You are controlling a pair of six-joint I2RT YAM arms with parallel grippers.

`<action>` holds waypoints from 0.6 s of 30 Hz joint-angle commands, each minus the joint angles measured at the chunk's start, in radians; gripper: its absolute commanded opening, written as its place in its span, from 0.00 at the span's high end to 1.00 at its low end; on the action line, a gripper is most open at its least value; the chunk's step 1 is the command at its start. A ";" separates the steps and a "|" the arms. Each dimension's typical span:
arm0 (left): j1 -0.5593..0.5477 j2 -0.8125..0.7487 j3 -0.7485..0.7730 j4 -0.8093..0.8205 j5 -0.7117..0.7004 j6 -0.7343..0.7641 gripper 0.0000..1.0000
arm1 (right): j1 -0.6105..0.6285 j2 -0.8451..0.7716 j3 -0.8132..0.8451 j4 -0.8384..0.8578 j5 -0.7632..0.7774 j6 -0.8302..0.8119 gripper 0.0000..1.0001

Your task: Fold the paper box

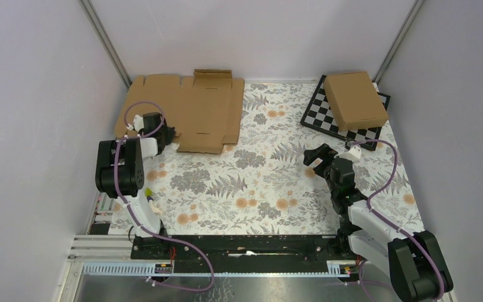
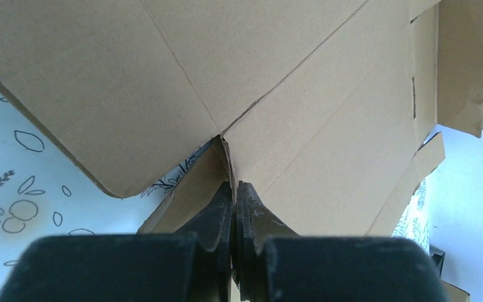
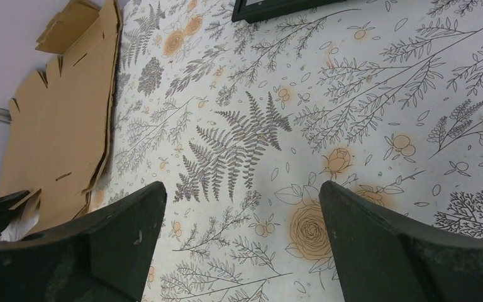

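Left gripper (image 2: 234, 187) is clenched on a thin corner flap of the paper box (image 1: 212, 116), the plain brown die-cut cardboard piece with flaps and tabs lying flat at the far left of the floral-print table (image 1: 258, 189), right against the wide flat brown cardboard sheet (image 1: 144, 104). The danger, as I read it: nothing pins the blank, so a pull may drag it instead of creasing it; that narrow pinch could also slip or tear the flap. Left arm is hunched, elbow high, wrist low at the cardboard's near edge; right gripper (image 3: 240, 189) hangs well apart over bare cloth, jaws spread wide, holding nothing.
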 commanded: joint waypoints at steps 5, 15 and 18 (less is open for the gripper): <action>-0.010 -0.242 0.049 -0.029 -0.007 0.072 1.00 | 0.002 0.023 0.020 0.045 -0.002 -0.001 0.01; -0.061 -0.604 0.012 -0.077 0.092 0.066 1.00 | 0.002 0.047 0.048 0.048 -0.055 -0.016 0.01; -0.081 -0.699 -0.047 -0.092 0.156 0.036 1.00 | 0.002 0.072 0.096 0.019 -0.150 -0.023 0.01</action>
